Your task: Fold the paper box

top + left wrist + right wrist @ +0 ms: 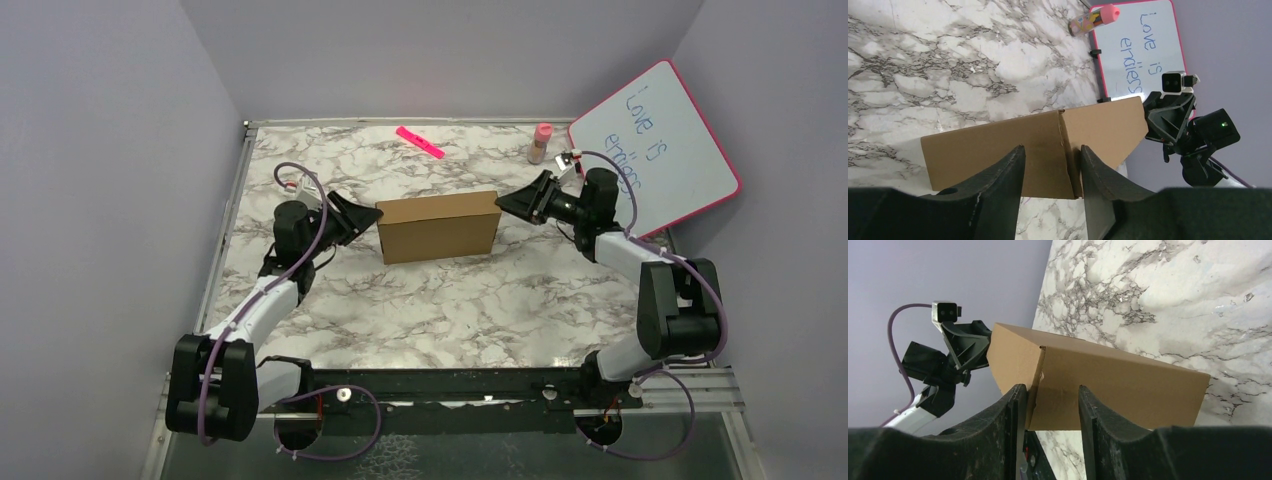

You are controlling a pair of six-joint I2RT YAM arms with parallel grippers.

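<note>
The paper box (438, 228) is a closed brown cardboard block standing on the marble table, a little behind its middle. My left gripper (370, 215) is at the box's left end. In the left wrist view its fingers stand apart around the top edge of the box's (998, 145) left end, and the right finger lies against that edge. My right gripper (503, 203) is at the right end's upper corner. In the right wrist view its jaws are apart, the left finger against the top edge of the box (1128, 385). Neither pair of jaws is closed on anything.
A pink-framed whiteboard (660, 140) leans at the back right, close behind the right arm. A small bottle with a pink cap (540, 143) stands beside it. A pink strip (420, 141) lies near the back wall. Grey walls close in the table on three sides.
</note>
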